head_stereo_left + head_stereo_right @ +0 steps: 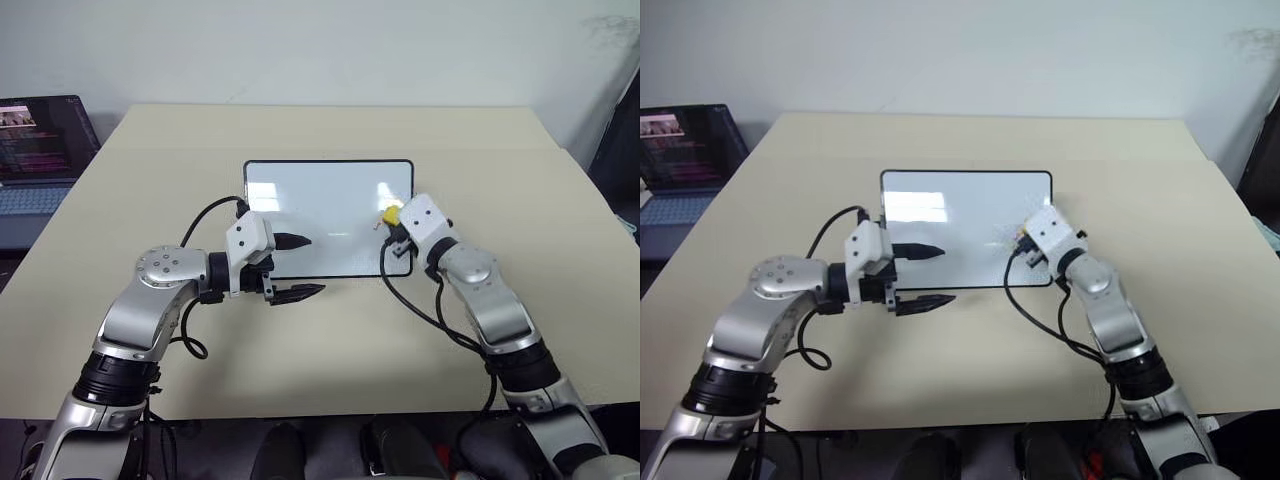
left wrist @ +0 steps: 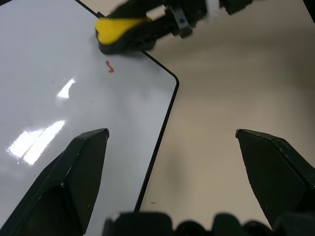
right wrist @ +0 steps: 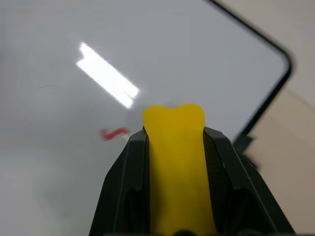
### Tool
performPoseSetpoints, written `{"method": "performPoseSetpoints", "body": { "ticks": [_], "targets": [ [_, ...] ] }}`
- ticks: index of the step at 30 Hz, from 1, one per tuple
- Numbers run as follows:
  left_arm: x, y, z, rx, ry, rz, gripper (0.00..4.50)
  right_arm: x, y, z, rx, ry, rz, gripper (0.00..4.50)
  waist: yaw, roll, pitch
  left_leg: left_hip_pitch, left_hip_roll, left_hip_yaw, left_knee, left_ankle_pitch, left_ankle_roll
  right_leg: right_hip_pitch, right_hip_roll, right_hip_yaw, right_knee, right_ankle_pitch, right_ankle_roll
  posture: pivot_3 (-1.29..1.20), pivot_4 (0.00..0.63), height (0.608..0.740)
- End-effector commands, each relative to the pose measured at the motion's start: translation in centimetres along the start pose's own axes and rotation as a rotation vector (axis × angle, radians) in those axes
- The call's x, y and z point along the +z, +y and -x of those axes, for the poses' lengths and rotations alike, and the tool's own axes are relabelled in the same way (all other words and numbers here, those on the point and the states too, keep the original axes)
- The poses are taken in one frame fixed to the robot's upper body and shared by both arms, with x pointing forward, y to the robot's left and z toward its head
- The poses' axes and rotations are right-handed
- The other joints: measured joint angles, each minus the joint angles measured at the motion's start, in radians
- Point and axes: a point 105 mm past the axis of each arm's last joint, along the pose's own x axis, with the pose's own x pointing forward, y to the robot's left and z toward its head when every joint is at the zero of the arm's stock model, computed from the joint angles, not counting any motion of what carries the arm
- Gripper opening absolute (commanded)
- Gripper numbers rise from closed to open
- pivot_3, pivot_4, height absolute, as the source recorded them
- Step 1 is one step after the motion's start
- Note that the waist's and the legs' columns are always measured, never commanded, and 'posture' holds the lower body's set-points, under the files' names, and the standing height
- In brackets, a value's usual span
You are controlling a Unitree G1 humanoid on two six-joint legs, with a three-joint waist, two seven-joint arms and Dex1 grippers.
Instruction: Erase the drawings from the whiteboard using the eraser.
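The whiteboard [image 1: 320, 200], black-framed, lies flat in the middle of the table. My right gripper [image 3: 174, 133] is shut on the yellow eraser [image 3: 174, 167], whose tip is over the board near its right edge [image 1: 390, 214]. One small red squiggle of the drawings [image 3: 113, 133] sits on the board just beside the eraser's tip; the same squiggle [image 2: 110, 67] lies below the eraser [image 2: 120, 29] in the left wrist view. My left gripper [image 1: 297, 266] is open at the board's near left corner, one finger over the board and the other over the table.
A beige table [image 1: 150, 180] carries the board. An open laptop [image 1: 40, 150] stands off the table's far left corner. A black cable [image 1: 420, 305] hangs from my right wrist over the table.
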Motion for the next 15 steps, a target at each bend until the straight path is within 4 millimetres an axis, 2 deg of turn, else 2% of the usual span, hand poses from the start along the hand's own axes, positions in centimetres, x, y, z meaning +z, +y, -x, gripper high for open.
{"method": "performPoseSetpoints", "body": {
  "ticks": [1,4,10,12,15],
  "targets": [
    [0.8,0.1,0.4,0.005,-0.020,-0.027,4.50,-0.4,-0.2,0.1,-0.001,0.015,0.002,1.11,0.001,0.000,0.000,0.000,0.000,0.000,0.000,0.000,0.000,0.000,0.000,0.000,0.000,0.000,0.000,0.00,0.150,0.740],
    [0.7,0.2,0.5,0.015,-0.016,-0.023,4.50,-0.6,1.1,0.4,0.063,0.022,0.000,1.11,0.001,0.000,0.000,0.000,0.000,0.000,0.000,0.000,0.000,0.000,0.000,0.000,-0.001,0.000,-0.001,0.00,0.150,0.740],
    [0.0,0.3,0.9,0.030,0.005,-0.010,4.50,-0.2,5.5,1.2,0.267,0.015,0.013,1.11,-0.003,0.000,0.000,0.000,0.000,-0.001,-0.001,0.000,0.000,0.000,0.001,0.000,0.000,0.000,0.000,0.00,0.150,0.740],
    [0.0,0.3,0.9,0.029,0.005,-0.010,4.50,0.0,5.5,1.1,0.255,0.004,0.023,1.11,-0.004,0.000,0.000,0.000,0.000,-0.001,-0.001,0.000,0.000,0.000,0.001,0.000,0.000,0.000,0.000,0.00,0.150,0.740],
    [0.0,0.2,0.9,0.026,0.006,-0.009,4.50,0.6,3.7,0.5,0.113,-0.023,0.049,1.11,-0.003,0.000,0.000,0.000,0.000,-0.001,0.000,0.000,0.000,0.000,0.001,0.000,0.000,0.000,0.000,0.00,0.150,0.740]
  ]
}}
